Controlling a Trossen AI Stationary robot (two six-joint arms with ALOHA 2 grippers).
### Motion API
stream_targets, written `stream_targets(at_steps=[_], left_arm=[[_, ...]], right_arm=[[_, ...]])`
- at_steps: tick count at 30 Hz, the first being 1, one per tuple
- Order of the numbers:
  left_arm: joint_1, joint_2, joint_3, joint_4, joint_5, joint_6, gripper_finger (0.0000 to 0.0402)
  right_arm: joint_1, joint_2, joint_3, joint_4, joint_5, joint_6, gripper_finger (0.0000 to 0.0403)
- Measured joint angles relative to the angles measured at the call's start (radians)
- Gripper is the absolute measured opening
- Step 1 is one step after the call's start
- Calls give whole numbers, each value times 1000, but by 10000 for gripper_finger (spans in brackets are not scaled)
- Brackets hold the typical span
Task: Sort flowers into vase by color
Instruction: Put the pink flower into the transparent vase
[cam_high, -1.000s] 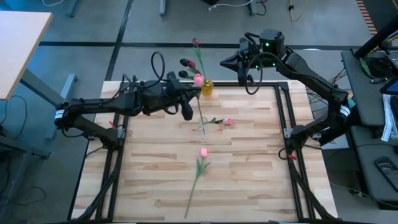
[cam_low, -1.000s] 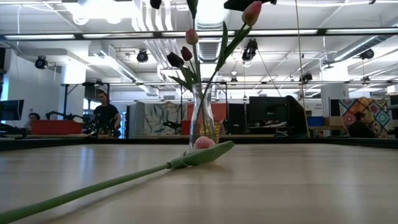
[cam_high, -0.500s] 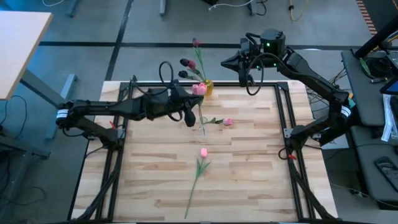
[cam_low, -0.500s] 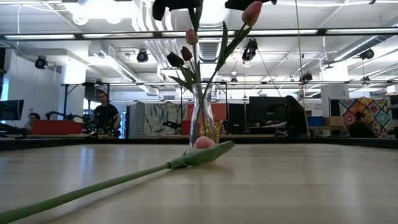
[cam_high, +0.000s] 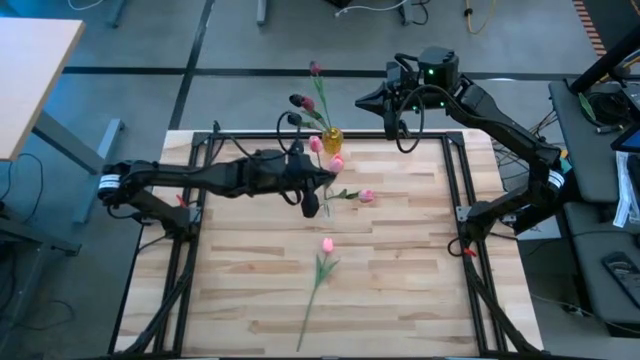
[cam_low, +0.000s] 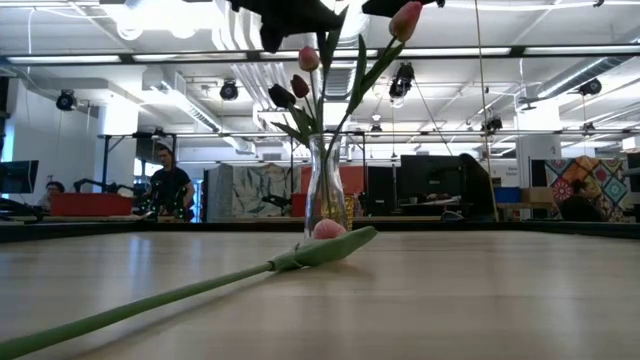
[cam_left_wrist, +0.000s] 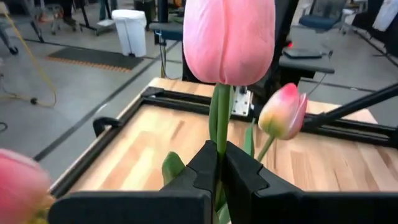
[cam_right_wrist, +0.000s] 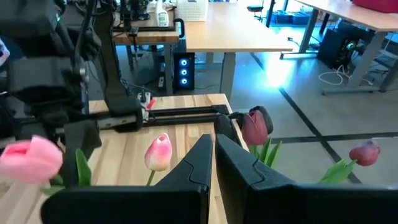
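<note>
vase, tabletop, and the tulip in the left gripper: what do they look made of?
Vase: clear glass or clear plastic; the room shows through it, faint glints.
Tabletop: pale wood planks with visible grain, matte, butcher-block look.
Pink tulip held by the shut left gripper: smooth, even, waxy petals, likely artificial, plastic or coated foam; can't say which.

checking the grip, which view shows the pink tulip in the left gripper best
The left wrist view: the left gripper is shut on the pink tulip, stem between the fingers. The high view shows it small; the low and right wrist views do not show the grip.
</note>
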Motion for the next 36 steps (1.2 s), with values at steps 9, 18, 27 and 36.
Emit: stream_targets(at_steps=[9,18,27,36], left_arm=[[-12,41,6,-6,2,-20,36],[-21,9,7,-72,3,-59,104],[-24,-69,36,-239,3,-66,134],[-24,-193,67,-452,-5,-156,134]], right_arm=[[0,0,0,-1,0,15,13],[0,1,0,-1,0,17,13],[0,1,0,0,0,57,13],[0,-9,0,-49,2,65,13]])
